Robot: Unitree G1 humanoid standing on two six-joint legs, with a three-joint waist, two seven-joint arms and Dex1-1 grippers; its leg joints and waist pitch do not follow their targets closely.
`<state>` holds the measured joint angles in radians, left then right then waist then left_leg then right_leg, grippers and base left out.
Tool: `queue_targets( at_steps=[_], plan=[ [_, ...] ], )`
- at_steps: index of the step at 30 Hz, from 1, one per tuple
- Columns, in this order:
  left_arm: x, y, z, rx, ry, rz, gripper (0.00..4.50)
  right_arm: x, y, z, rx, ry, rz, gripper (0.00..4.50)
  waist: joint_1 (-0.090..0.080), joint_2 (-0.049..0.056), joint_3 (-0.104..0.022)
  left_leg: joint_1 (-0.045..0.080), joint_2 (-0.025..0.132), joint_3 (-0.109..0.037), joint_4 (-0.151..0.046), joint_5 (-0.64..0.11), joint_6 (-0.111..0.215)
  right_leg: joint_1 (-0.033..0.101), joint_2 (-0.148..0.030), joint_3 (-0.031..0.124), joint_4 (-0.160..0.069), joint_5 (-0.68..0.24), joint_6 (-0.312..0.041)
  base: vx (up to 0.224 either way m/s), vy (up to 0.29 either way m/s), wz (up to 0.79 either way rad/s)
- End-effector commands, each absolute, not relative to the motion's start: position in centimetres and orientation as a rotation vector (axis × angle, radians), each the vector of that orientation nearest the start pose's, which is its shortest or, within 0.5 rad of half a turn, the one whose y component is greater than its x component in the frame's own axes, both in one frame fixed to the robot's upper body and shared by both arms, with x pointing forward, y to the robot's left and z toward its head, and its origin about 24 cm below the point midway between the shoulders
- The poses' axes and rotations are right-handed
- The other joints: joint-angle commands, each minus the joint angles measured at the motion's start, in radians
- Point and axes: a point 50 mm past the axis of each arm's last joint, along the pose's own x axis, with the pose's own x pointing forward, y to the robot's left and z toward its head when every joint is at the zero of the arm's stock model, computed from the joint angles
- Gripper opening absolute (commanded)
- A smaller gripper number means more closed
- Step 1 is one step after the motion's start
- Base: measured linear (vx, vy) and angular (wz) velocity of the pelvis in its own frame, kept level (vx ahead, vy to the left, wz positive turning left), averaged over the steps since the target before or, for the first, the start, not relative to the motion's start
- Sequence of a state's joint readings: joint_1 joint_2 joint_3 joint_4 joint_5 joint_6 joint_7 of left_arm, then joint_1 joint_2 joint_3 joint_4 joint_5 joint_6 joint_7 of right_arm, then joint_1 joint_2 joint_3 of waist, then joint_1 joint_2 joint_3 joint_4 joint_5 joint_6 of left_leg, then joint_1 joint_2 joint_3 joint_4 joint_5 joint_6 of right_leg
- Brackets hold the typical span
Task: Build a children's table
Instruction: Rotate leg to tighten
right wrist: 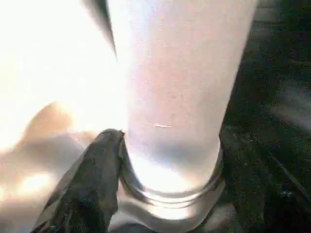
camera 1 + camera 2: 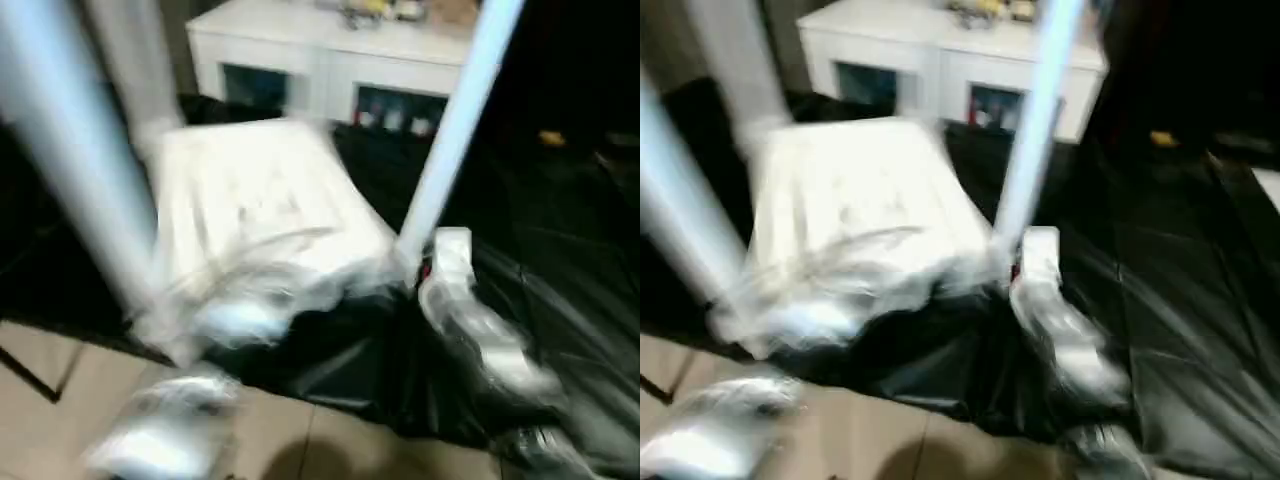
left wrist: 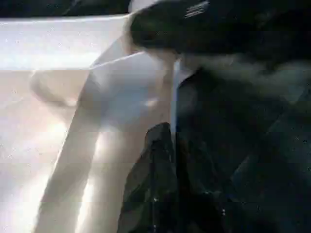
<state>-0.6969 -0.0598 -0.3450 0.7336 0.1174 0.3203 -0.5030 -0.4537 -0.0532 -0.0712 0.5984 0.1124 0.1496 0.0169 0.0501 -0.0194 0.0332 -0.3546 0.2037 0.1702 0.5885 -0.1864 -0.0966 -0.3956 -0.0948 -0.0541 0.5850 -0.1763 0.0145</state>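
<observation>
- Head views: the children's table [image 2: 260, 215] lies upside down on black sheeting [image 2: 560, 260], its white top flat and legs standing up from the corners. One leg [image 2: 455, 125] rises at the right near corner, another leg [image 2: 60, 150] at the left. The silver right forearm [image 2: 480, 330] reaches to the base of the right leg. A white cabinet [image 2: 330, 60] stands behind.
- Left wrist view: the left gripper [image 3: 155, 160] is closed, its dark fingers pressed against the table's white edge; whether it grips anything I cannot tell.
- Right wrist view: the right gripper [image 1: 165, 189] stands partly open around the leg's base, a black finger [image 1: 92, 179] against each side, gripping it.
</observation>
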Motion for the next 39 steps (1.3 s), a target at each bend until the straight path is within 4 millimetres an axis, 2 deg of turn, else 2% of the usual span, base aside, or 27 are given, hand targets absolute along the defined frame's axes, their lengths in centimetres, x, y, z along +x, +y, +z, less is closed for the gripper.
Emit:
queue_targets(
  at_steps=[1, 2, 4, 5, 6, 10, 12, 14, 15, 16, 17, 18, 20, 21, 23, 26, 30, 32, 34, 36, 37, 38, 39],
  plan=[
    [33.1, 2.1, 3.0, 0.362, 0.447, -0.795, 0.00, 32.2, -11.5, 0.5, 0.085, 0.359, 0.141, 2.69, -0.004, -0.003, -0.049, -0.002, 0.010, -0.007, -0.085, -0.348, -0.001, 0.032, -0.033, 0.022, -0.084, -0.372, -0.118, 0.000, 0.000, 0.00],
    [33.3, 2.3, 3.3, 0.363, 0.428, -0.792, 0.00, 32.4, -11.5, 0.9, 0.069, 0.341, 0.157, 2.69, -0.003, -0.008, -0.049, -0.004, 0.007, -0.002, -0.085, -0.337, 0.016, 0.032, -0.030, 0.022, -0.084, -0.350, -0.122, 0.000, 0.000, 0.00],
    [33.5, 2.9, 3.7, 0.365, 0.410, -0.782, 0.00, 32.4, -11.8, 1.0, 0.060, 0.331, 0.163, 2.69, -0.001, -0.010, -0.050, -0.002, 0.007, 0.002, -0.082, -0.323, 0.032, 0.030, -0.031, 0.024, -0.084, -0.350, -0.129, 0.000, 0.000, 0.00],
    [33.8, 3.5, 3.7, 0.374, 0.407, -0.768, 0.00, 32.4, -12.0, 0.9, 0.062, 0.333, 0.149, 2.69, 0.000, -0.010, -0.051, -0.007, 0.007, 0.002, -0.083, -0.306, 0.036, 0.034, -0.032, 0.024, -0.083, -0.351, -0.130, 0.000, 0.000, 0.00],
    [33.8, 3.7, 3.7, 0.378, 0.407, -0.763, 0.00, 32.4, -12.1, 0.9, 0.062, 0.334, 0.142, 2.69, 0.000, -0.013, -0.051, -0.010, 0.006, 0.003, -0.083, -0.295, 0.038, 0.034, -0.032, 0.024, -0.083, -0.352, -0.127, 0.000, 0.000, 0.00],
    [34.3, 5.3, 3.3, 0.431, 0.410, -0.732, 0.00, 32.8, -12.1, 1.1, 0.061, 0.298, 0.113, 2.69, 0.003, -0.012, -0.048, -0.006, 0.006, 0.005, -0.084, -0.286, 0.039, 0.027, -0.035, 0.022, -0.093, -0.425, -0.107, 0.000, 0.000, 0.00],
    [34.3, 5.5, 3.3, 0.434, 0.408, -0.737, 0.00, 32.8, -12.1, 1.2, 0.054, 0.287, 0.118, 3.25, 0.004, -0.014, -0.048, -0.007, 0.008, 0.004, -0.086, -0.279, 0.038, 0.028, -0.035, 0.022, -0.091, -0.424, -0.104, 0.000, 0.000, 0.00],
    [34.4, 5.9, 3.3, 0.441, 0.410, -0.735, 0.00, 32.8, -12.1, 1.8, 0.073, 0.242, 0.153, 3.25, 0.005, -0.012, -0.048, -0.009, 0.009, 0.004, -0.087, -0.273, 0.038, 0.029, -0.035, 0.023, -0.089, -0.403, -0.109, 0.000, 0.000, 0.00],
    [34.4, 5.9, 3.3, 0.441, 0.410, -0.735, 0.00, 32.8, -12.1, 1.8, 0.073, 0.242, 0.153, 3.47, 0.004, -0.013, -0.048, -0.010, 0.008, 0.004, -0.087, -0.276, 0.040, 0.030, -0.034, 0.022, -0.089, -0.402, -0.108, 0.000, 0.000, 0.00],
    [34.4, 6.2, 3.3, 0.453, 0.406, -0.746, 0.00, 32.7, -12.2, 2.3, 0.075, 0.208, 0.184, 3.56, -0.002, -0.011, -0.048, -0.018, 0.007, 0.001, -0.091, -0.278, 0.040, 0.036, -0.035, 0.020, -0.088, -0.408, -0.102, 0.000, 0.000, 0.00],
    [34.4, 6.3, 3.3, 0.466, 0.400, -0.764, 0.00, 32.6, -12.4, 2.6, 0.064, 0.186, 0.201, 3.66, -0.012, -0.010, -0.048, -0.032, 0.007, -0.005, -0.095, -0.263, 0.035, 0.047, -0.036, 0.017, -0.085, -0.402, -0.090, 0.000, 0.000, 0.00],
    [34.3, 6.4, 3.3, 0.472, 0.398, -0.772, 0.00, 32.5, -12.5, 2.7, 0.060, 0.174, 0.208, 3.75, -0.014, -0.007, -0.049, -0.031, 0.009, -0.008, -0.096, -0.261, 0.033, 0.047, -0.036, 0.014, -0.085, -0.402, -0.089, 0.000, 0.000, 0.00],
    [34.3, 6.5, 3.2, 0.479, 0.399, -0.780, 0.00, 32.4, -12.8, 2.9, 0.059, 0.158, 0.214, 3.91, -0.015, -0.006, -0.050, -0.014, 0.012, -0.003, -0.091, -0.275, 0.033, 0.034, -0.035, 0.015, -0.088, -0.374, -0.116, 0.000, 0.000, 0.00],
    [34.3, 6.5, 3.2, 0.480, 0.399, -0.782, 0.00, 32.4, -12.9, 2.9, 0.058, 0.156, 0.215, 4.00, -0.015, -0.008, -0.050, -0.012, 0.013, -0.001, -0.090, -0.275, 0.035, 0.033, -0.035, 0.016, -0.087, -0.360, -0.125, 0.000, 0.000, 0.00],
    [34.0, 6.6, 3.0, 0.499, 0.393, -0.832, 0.00, 31.9, -13.7, 3.6, 0.020, 0.115, 0.233, 4.19, -0.009, -0.005, -0.051, -0.012, 0.015, 0.001, -0.089, -0.244, 0.044, 0.036, -0.035, 0.019, -0.079, -0.289, -0.153, 0.000, 0.000, 0.00],
    [33.9, 6.8, 3.1, 0.518, 0.377, -0.882, 0.00, 31.3, -14.5, 4.0, -0.026, 0.085, 0.241, 4.44, -0.004, -0.007, -0.050, -0.011, 0.014, 0.004, -0.087, -0.215, 0.058, 0.038, -0.035, 0.021, -0.074, -0.232, -0.173, 0.000, 0.000, 0.00],
    [33.9, 7.3, 3.1, 0.544, 0.374, -0.904, 0.00, 30.6, -15.6, 4.2, -0.036, 0.068, 0.232, 4.44, -0.002, -0.006, -0.050, -0.010, 0.015, 0.006, -0.087, -0.218, 0.062, 0.040, -0.035, 0.022, -0.074, -0.239, -0.174, 0.000, 0.000, 0.00],
    [33.3, 7.6, 3.4, 0.590, 0.314, -1.056, 0.00, 29.1, -17.7, 4.5, -0.033, 0.033, 0.229, 4.44, 0.003, -0.004, -0.048, -0.007, 0.017, 0.006, -0.088, -0.239, 0.064, 0.037, -0.036, 0.024, -0.080, -0.265, -0.165, 0.000, 0.000, 0.00],
    [33.2, 7.6, 3.4, 0.594, 0.310, -1.066, 0.00, 29.0, -17.8, 4.5, -0.033, 0.031, 0.229, 4.44, 0.003, -0.005, -0.049, -0.009, 0.019, 0.004, -0.090, -0.239, 0.062, 0.038, -0.035, 0.024, -0.073, -0.245, -0.171, 0.000, 0.000, 0.00],
    [33.0, 7.7, 3.4, 0.613, 0.304, -1.112, 0.00, 28.3, -18.4, 4.5, -0.017, 0.037, 0.276, 4.44, 0.006, 0.000, -0.048, -0.005, 0.019, 0.006, -0.090, -0.245, 0.059, 0.036, -0.036, 0.025, -0.073, -0.241, -0.180, 0.000, 0.000, 0.00],
    [33.0, 7.7, 3.4, 0.613, 0.304, -1.112, 0.00, 28.3, -18.4, 4.5, -0.017, 0.037, 0.276, 4.44, 0.008, -0.003, -0.047, -0.005, 0.020, 0.006, -0.090, -0.254, 0.062, 0.037, -0.035, 0.025, -0.075, -0.243, -0.176, 0.000, 0.000, 0.00],
    [32.7, 7.6, 3.6, 0.610, 0.281, -1.166, 0.00, 27.4, -18.9, 4.0, -0.037, 0.068, 0.366, 4.44, 0.010, 0.001, -0.047, -0.004, 0.020, 0.006, -0.090, -0.265, 0.065, 0.039, -0.035, 0.025, -0.078, -0.246, -0.177, 0.000, 0.000, 0.00],
    [32.7, 7.6, 3.6, 0.610, 0.281, -1.166, 0.00, 27.4, -18.9, 4.0, -0.037, 0.068, 0.366, 4.44, 0.014, 0.000, -0.049, 0.001, 0.022, 0.008, -0.087, -0.263, 0.065, 0.036, -0.036, 0.026, -0.076, -0.233, -0.182, 0.000, 0.000, 0.00]
  ],
)
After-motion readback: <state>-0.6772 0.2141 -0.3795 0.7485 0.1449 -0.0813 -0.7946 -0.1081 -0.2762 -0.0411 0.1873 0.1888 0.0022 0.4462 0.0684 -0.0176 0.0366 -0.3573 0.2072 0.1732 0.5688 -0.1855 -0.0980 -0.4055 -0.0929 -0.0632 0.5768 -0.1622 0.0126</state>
